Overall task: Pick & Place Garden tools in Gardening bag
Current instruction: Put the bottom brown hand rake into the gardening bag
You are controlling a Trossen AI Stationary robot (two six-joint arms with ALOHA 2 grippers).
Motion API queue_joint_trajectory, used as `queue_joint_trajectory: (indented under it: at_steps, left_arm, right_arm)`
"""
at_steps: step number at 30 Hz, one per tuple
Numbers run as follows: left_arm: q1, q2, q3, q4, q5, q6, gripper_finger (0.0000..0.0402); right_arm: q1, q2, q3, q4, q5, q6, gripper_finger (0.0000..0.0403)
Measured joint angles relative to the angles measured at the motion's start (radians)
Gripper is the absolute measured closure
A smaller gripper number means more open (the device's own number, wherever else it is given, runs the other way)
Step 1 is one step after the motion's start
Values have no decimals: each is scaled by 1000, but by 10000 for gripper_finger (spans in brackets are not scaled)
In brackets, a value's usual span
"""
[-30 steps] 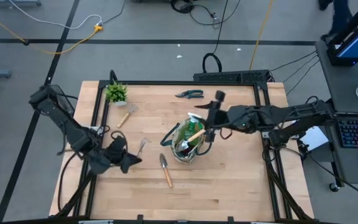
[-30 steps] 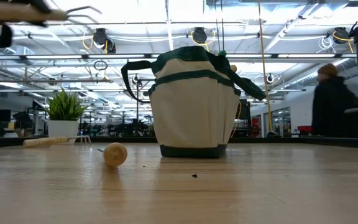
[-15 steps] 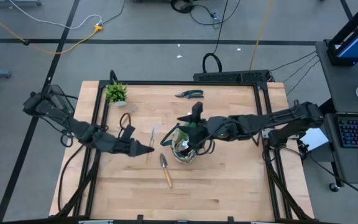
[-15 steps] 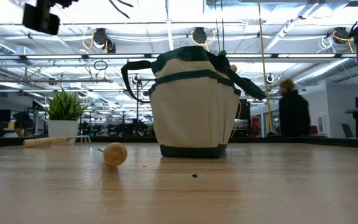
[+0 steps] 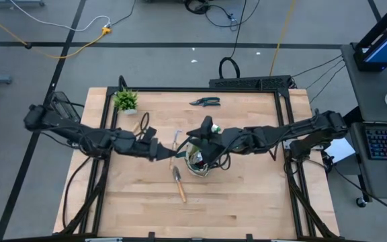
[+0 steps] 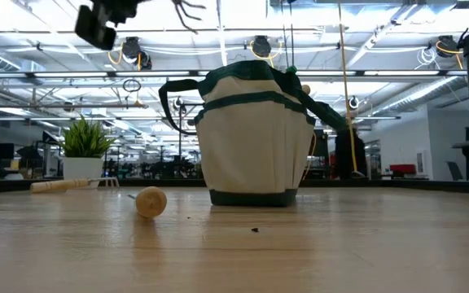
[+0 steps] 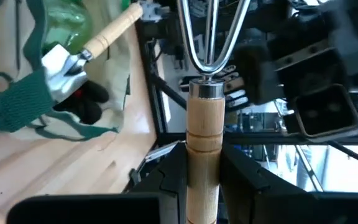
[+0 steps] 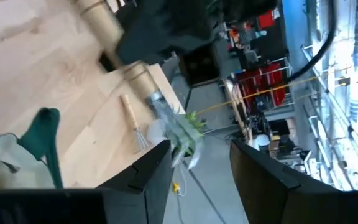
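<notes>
The beige gardening bag [image 5: 200,160] with green trim stands mid-table; a wooden-handled trowel [image 7: 112,32] and a green bottle [image 7: 73,15] stick out of it. My left gripper [image 5: 158,150] is shut on a wooden-handled hand rake [image 5: 175,140], held in the air just left of the bag, with its tines [image 6: 187,11] toward the table's far edge. My right gripper [image 5: 204,133] is open and empty above the bag's far left rim. A trowel [image 5: 179,183] lies flat near the bag. Dark shears [image 5: 205,102] lie at the far edge. Another rake [image 6: 63,185] lies beside the plant. My left gripper pinches the rake's wooden handle [image 7: 202,163] between its two fingers [image 7: 174,180]. The fingers come about level from the table's left and cross the handle. The metal ferrule [image 7: 205,90] and tines stick out toward the far edge. The rake is lifted clear of the table.
A small green potted plant [image 5: 125,101] stands at the far left corner. The trowel's round handle end [image 6: 151,201] faces the near edge. The two grippers are close together at the bag's left side. A person [image 6: 350,155] shows in the room behind.
My left gripper has carried the rake, held high above the table, toward the right and far edges up to the bag's left side. My right gripper has gone toward the table's left, over the bag. The bag and the tools on the table have stayed put.
</notes>
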Motion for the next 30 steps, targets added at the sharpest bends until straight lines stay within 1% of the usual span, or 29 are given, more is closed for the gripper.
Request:
queue_joint_trajectory:
  at_steps: [3,8,12,18,27,30]
  left_arm:
    - [34,40,4,89,41,-20,336]
    - [84,98,43,130,118,-27,336]
    - [125,132,93,129,176,-26,336]
    - [180,174,159,109,259,-21,336]
    - [210,257,212,122,350,-67,336]
    - [212,274,229,122,353,-68,336]
  right_arm:
    - [0,-1,0,0,0,-21,247]
    - [-12,-1,0,-22,-1,-36,247]
    - [-22,0,0,-62,0,-36,247]
    - [-21,0,0,-73,2,-36,247]
    - [-21,0,0,-92,3,-32,247]
    - [-22,0,0,-106,3,-10,247]
